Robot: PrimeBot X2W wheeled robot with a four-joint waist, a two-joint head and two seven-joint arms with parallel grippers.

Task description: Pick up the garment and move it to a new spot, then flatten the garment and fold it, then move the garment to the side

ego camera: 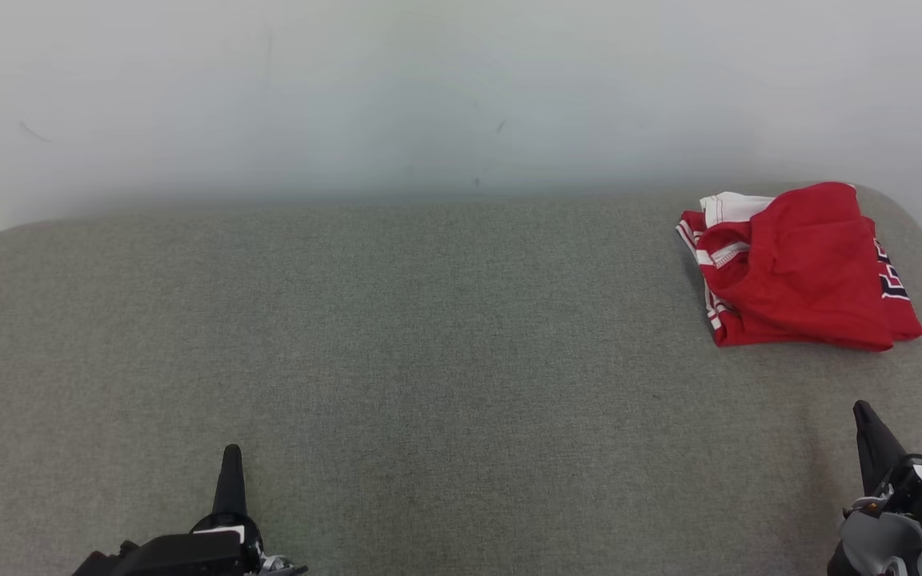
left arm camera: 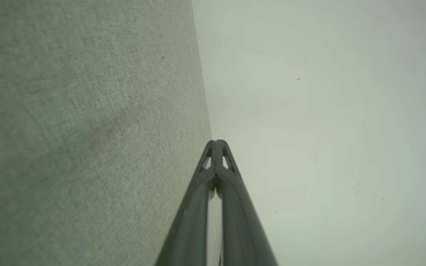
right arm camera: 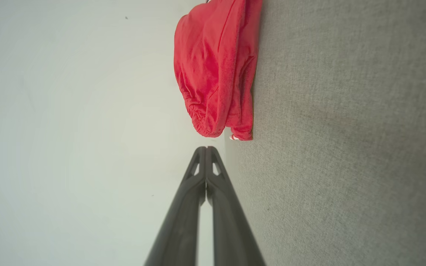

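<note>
The garment (ego camera: 805,268) is red with white trim and dark lettering, lying folded in a compact bundle at the far right of the grey fabric surface (ego camera: 397,360). In the right wrist view the garment (right arm camera: 216,70) lies ahead of my right gripper (right arm camera: 206,148), whose fingers are pressed together and empty. In the head view my right gripper (ego camera: 861,408) sits at the lower right, well short of the bundle. My left gripper (ego camera: 231,450) rests at the lower left, far from the garment; its tips (left arm camera: 216,141) meet, holding nothing.
A pale wall (ego camera: 429,96) rises directly behind the grey surface. The surface's rounded corners fall away at the far left and far right, and the garment lies close to the right corner.
</note>
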